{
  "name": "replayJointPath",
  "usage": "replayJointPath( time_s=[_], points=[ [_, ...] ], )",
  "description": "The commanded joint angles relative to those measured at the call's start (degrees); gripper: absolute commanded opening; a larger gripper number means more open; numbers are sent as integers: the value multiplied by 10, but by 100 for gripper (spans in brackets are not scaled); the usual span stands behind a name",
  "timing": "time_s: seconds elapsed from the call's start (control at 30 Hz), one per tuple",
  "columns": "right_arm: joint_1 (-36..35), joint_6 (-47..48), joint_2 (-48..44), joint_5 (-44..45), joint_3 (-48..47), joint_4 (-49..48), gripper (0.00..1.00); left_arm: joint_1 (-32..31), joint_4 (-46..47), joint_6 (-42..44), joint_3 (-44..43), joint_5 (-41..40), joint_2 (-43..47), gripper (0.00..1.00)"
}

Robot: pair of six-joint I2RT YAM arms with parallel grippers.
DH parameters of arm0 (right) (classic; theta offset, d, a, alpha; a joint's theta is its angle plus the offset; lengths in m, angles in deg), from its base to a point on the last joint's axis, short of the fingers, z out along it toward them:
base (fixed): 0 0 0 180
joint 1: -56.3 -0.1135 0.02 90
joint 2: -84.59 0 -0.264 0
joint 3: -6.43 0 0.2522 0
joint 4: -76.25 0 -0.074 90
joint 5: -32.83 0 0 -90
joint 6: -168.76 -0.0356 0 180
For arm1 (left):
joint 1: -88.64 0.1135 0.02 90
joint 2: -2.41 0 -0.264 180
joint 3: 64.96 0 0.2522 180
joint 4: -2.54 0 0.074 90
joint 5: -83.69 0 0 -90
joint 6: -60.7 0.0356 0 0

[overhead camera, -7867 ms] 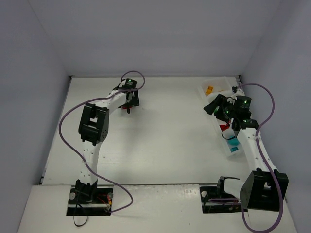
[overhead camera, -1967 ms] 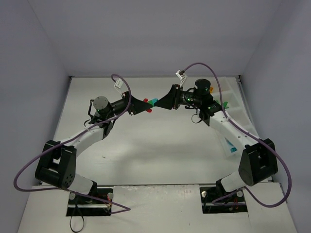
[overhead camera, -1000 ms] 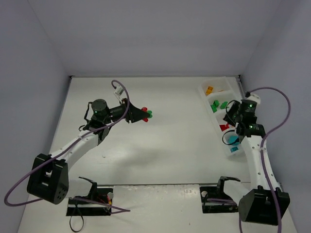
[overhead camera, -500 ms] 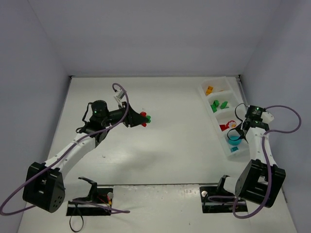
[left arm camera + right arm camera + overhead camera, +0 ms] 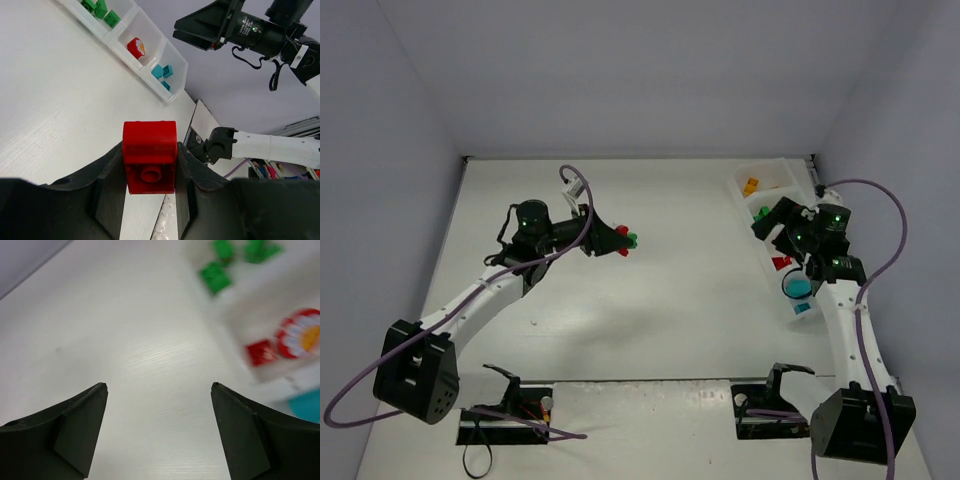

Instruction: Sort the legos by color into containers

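Observation:
My left gripper (image 5: pixel 612 240) is held above the middle of the table, shut on a red lego (image 5: pixel 149 156) whose hollow underside faces the wrist camera. In the top view a green lego (image 5: pixel 633 239) shows at the tip beside the red one (image 5: pixel 621 233). The containers are a white tray (image 5: pixel 767 247) along the right side. It holds orange (image 5: pixel 751 186), green (image 5: pixel 100 8), red (image 5: pixel 782 263) and teal (image 5: pixel 800 289) legos in separate compartments. My right gripper (image 5: pixel 159 386) is open and empty, over the table just left of the tray (image 5: pixel 250 296).
The side walls stand close to the table's left and right edges. The right arm (image 5: pixel 235 30) hangs over the tray's middle and covers part of the green compartment in the top view. A round red-and-white piece (image 5: pixel 300 337) lies with the red legos.
The right gripper has opened and swung from over the teal compartment up and left, toward the table. The left gripper has shut on the red lego and risen from the table.

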Motion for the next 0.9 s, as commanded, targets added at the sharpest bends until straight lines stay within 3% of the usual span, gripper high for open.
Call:
replayJointPath(
  time_s=[0.0,0.1,0.23,0.43,0.53,0.73,0.87],
  points=[
    [-34,30,-1,-261,-13,-160,77,-4,82,-36,-38,18,-4,0],
    [-77,-8,22,-381,-5,-257,73,-7,121,-55,-38,20,-14,0],
    [-159,-13,54,-405,-42,-295,73,-14,140,-64,-42,30,-21,0],
    [-245,-88,120,-482,-59,-461,72,-24,165,-80,-48,45,-27,0],
    [-285,-80,149,-484,-80,-473,70,-28,167,-83,-49,46,-26,0],
    [-318,-76,177,-491,-92,-487,54,-29,166,-85,-46,42,-20,0],
    [-328,-44,178,-494,-98,-460,57,-29,167,-100,-47,36,-22,0]
  ],
)
